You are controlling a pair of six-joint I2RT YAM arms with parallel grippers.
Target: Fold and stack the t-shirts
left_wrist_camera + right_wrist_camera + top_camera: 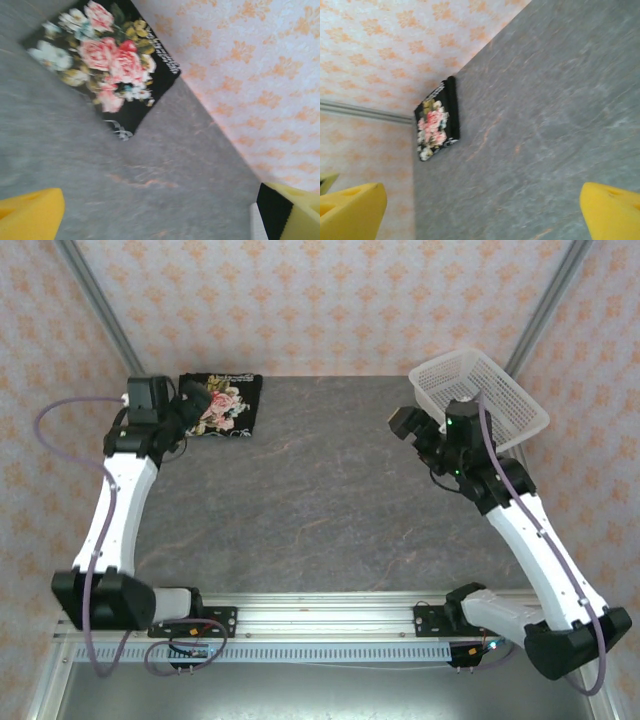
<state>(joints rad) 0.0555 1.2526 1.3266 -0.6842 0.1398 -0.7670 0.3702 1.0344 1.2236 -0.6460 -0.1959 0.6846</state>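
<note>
Surface: grey stone-look table [320,500] w/ faint rust-coloured veins, matte; near edge has a slotted alu rail [320,625].
Room: walls on 3 sides in pale pink wallpaper [320,300] w/ repeating orange motif; grey metal posts [95,300] slant up at both far corners.
T-shirt [225,407]: folded to a small rectangle, flat on table at far-left corner, against the back wall; rose print faces up, pink/red blooms w/ white and yellow bits on black [107,65]. Seen side-on from right wrist cam, a thin flat pack [436,127].
Basket [480,395]: white plastic mesh, far-right corner, tilted, partly behind right arm.
Writing: small white lettering on shirt near the print's edges; too small/blurred to read. No brand legible on arms or basket.
L gripper [160,220]: yellow pads wide apart, nothing between, over the shirt.
R gripper [480,215]: pads wide apart, holding nothing, over bare table near basket, well apart from shirt.
</note>
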